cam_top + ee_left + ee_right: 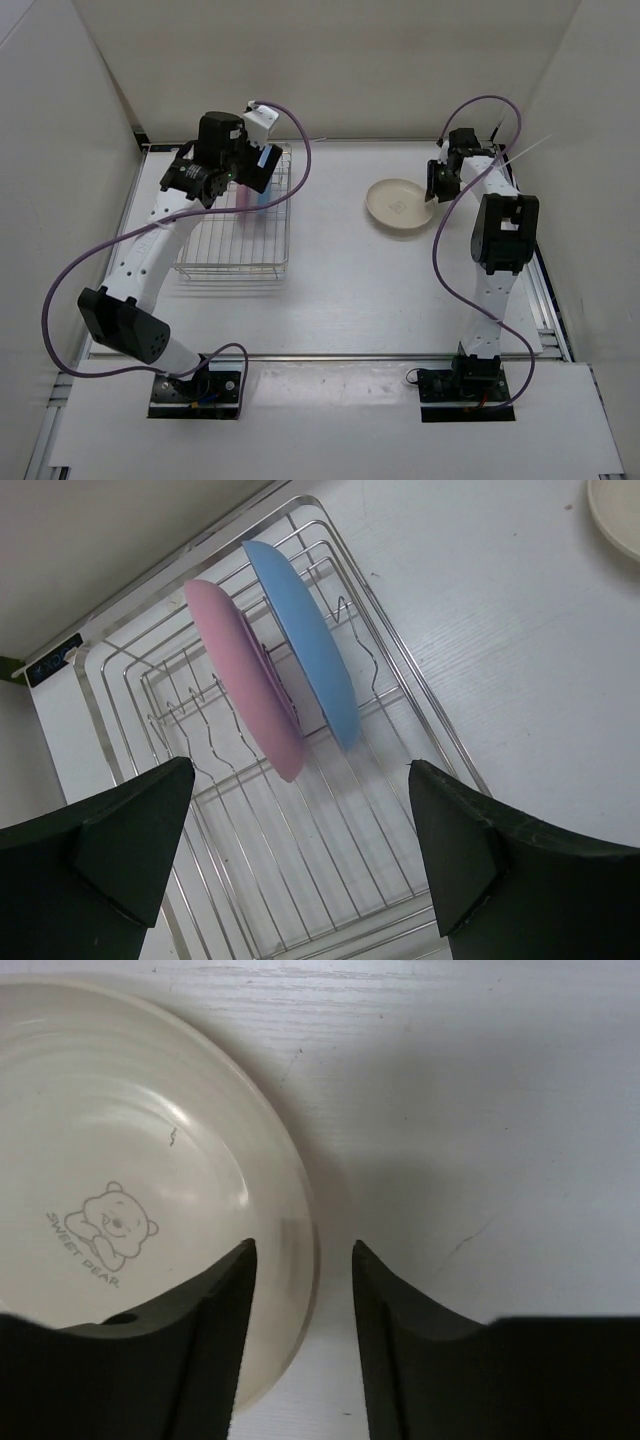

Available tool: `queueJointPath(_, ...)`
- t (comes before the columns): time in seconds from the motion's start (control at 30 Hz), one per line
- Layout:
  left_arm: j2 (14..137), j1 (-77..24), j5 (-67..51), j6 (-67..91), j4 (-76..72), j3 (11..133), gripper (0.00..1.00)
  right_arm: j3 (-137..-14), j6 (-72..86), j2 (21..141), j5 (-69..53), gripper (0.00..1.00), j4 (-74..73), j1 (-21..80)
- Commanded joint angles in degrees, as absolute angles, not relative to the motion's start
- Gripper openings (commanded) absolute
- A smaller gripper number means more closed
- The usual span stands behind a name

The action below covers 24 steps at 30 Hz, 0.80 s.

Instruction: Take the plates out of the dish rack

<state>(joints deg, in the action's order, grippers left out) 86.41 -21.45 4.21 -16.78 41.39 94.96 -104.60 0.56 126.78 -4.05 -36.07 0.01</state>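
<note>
Status, left to right. Dish rack (230, 268) is set on the table (340, 300) on the left side, in front of the left arm. Two plates are stood on edge between its upright wires, toward the far end: pink plate (245, 695) on the left, blue plate (305, 645) just beside it on the right. Both are tilted the same way. Whether they touch cannot be told. The near part of the rack is bare wire.

Left gripper (300, 770) is hung above the rack over those two plates. Its fingers (130, 850) are spread wide and nothing is gripped; no contact with either plate is seen.

Cream plate (395, 205) is laid flat on the table, out of the rack and well apart from it, on the right side. A small bear print is seen at its centre in the right wrist view.

Right gripper (304, 1250) is placed at the plate's right edge. Its jaws are parted and the rim is straddled: one finger (215, 1340) over the plate's inside, the other over the table. A gap is seen on both sides of the rim, so the plate is not clamped.
</note>
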Motion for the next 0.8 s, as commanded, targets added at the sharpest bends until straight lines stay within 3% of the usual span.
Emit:
queueJointPath(0.0, 82.1, -20.9, 2.8, -15.5, 40.1, 93.8, 0.99, -106.1, 0.8, 127.2, -2.1, 0.49, -36.5, -0.4)
queueJointPath(0.3, 81.0, -18.6, 2.8, -11.4, 39.6, 94.9, 0.99, -104.1, 0.2, 120.5, -4.5, 0.83, -38.1, -0.4)
queueJointPath(0.53, 80.4, -10.7, -5.0, -6.3, 38.1, 96.3, 0.99, -105.3, 1.2, 111.8, -3.8, 0.85, -44.5, -0.4)
queueJointPath(0.77, 80.4, 2.3, -25.0, -6.3, 35.6, 90.4, 0.99, -105.2, -3.2, 99.2, -3.6, 0.85, -49.7, -0.4)
